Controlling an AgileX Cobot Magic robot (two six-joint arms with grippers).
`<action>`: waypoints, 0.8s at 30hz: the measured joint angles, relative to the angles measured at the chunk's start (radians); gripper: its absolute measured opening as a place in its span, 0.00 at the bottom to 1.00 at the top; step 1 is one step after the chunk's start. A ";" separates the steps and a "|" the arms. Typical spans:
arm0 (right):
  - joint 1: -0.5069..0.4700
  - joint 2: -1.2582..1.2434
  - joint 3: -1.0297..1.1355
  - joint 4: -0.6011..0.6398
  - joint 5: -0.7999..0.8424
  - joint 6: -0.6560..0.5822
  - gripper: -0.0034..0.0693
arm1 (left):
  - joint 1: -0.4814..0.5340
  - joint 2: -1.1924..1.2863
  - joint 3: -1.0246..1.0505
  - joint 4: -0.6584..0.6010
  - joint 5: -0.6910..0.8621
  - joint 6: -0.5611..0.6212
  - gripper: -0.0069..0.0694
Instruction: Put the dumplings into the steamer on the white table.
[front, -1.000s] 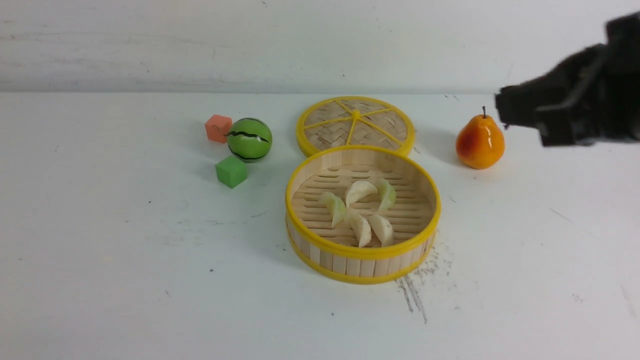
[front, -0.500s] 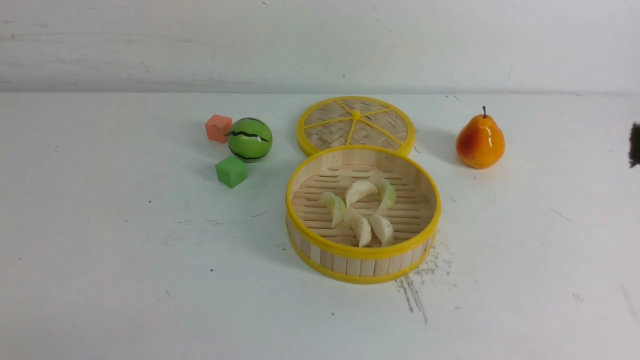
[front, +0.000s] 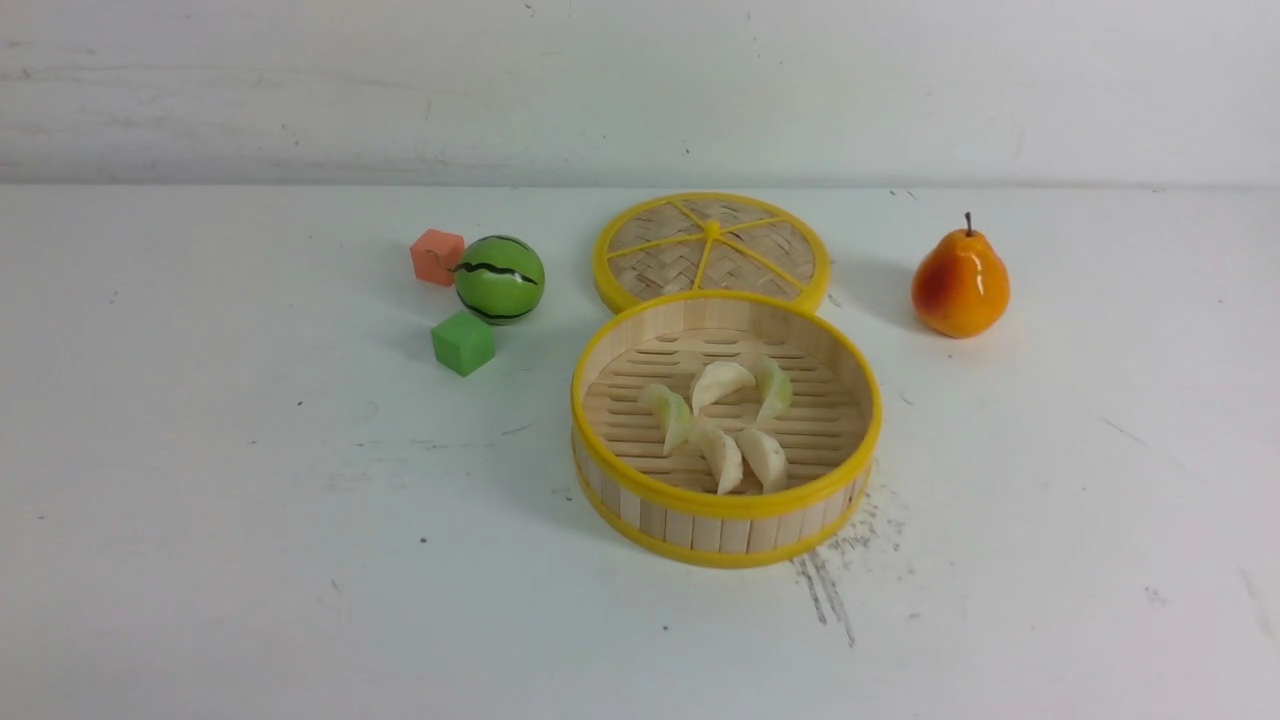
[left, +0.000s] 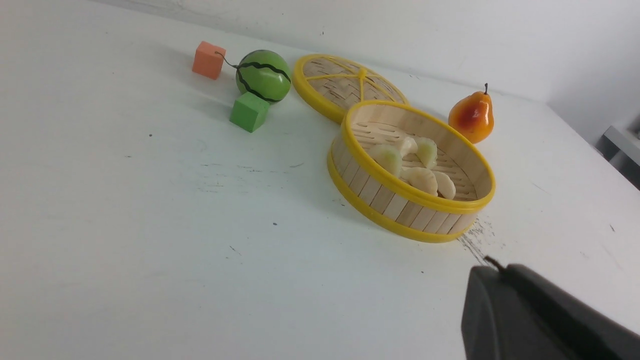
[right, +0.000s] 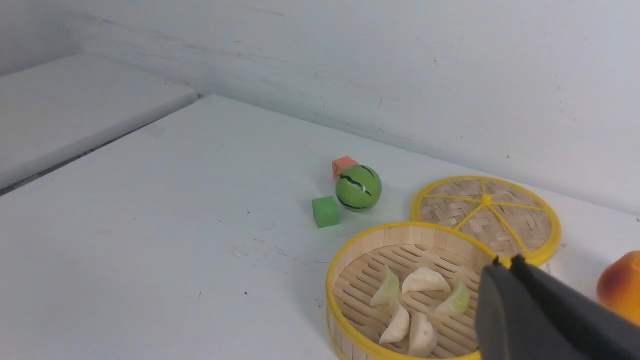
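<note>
The steamer (front: 726, 505) stands on the white table (front: 250, 520) at the middle. Several dumplings (front: 722, 418), cream and pale greenish, lie together on its slatted floor; they also show in the left wrist view (left: 419, 179) and the right wrist view (right: 424, 280). Neither gripper shows in the front view. My left gripper (left: 495, 266) is shut and empty, held back from the steamer (left: 400, 205) over bare table. My right gripper (right: 504, 262) is shut and empty, raised away from the steamer (right: 345, 260).
The flat woven lid (front: 712, 250) lies just behind the steamer. A pear (front: 958, 285) stands at the right. A toy watermelon ball (front: 499, 279), an orange cube (front: 437, 256) and a green cube (front: 462, 343) sit at the left.
My right arm has drawn back to the right and left the front view. The steamer and dumplings have not moved.
</note>
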 joint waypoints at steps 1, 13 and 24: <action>0.000 0.000 0.000 -0.002 0.000 0.000 0.04 | 0.000 0.000 0.000 0.000 0.000 0.000 0.07; -0.033 -0.102 0.247 -0.228 -0.159 0.149 0.02 | 0.000 0.000 0.000 0.000 0.001 0.000 0.07; -0.379 -0.524 0.798 -0.305 -0.325 0.303 0.02 | 0.000 0.000 0.000 0.001 0.001 0.000 0.08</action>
